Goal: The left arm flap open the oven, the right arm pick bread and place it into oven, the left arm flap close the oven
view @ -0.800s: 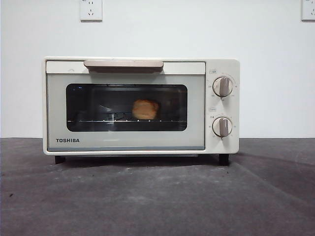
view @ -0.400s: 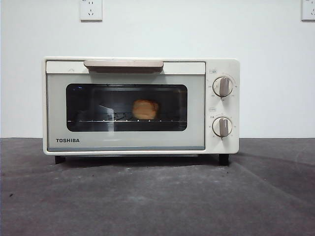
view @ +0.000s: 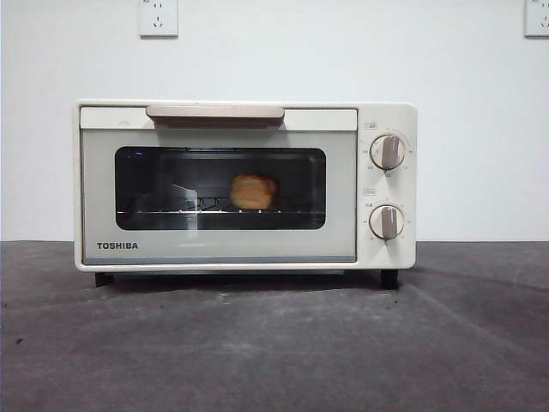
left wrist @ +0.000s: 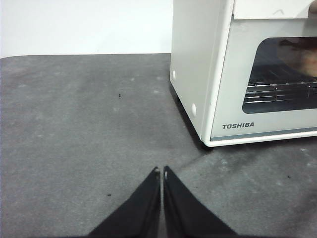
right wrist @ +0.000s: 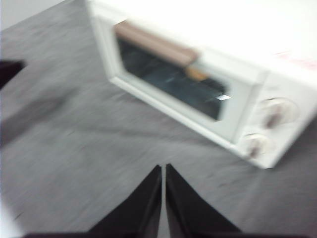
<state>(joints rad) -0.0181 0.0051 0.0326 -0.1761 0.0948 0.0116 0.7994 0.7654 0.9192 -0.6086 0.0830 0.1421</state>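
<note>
The cream-white oven point(view: 244, 184) stands in the middle of the table with its door closed and the beige handle point(view: 214, 112) along the top. Through the dark window I see the golden bread point(view: 253, 190) lying on the wire rack inside. My left gripper point(left wrist: 161, 171) is shut and empty, low over the table off the oven's point(left wrist: 218, 74) front left corner. My right gripper point(right wrist: 163, 168) is also shut and empty, raised above the table in front of the oven point(right wrist: 198, 79); a sliver of bread point(right wrist: 197, 74) shows behind the glass. Neither gripper appears in the front view.
Dark grey mat point(view: 274, 343) covers the table in front of the oven. A white wall with two power sockets point(view: 158, 17) rises behind. Two round knobs point(view: 388, 151) sit on the oven's right panel. A dark shape, likely the other arm point(right wrist: 9, 69), shows at the right wrist view's edge.
None in the front view: the oven stays closed with the bread inside, and no arm enters.
</note>
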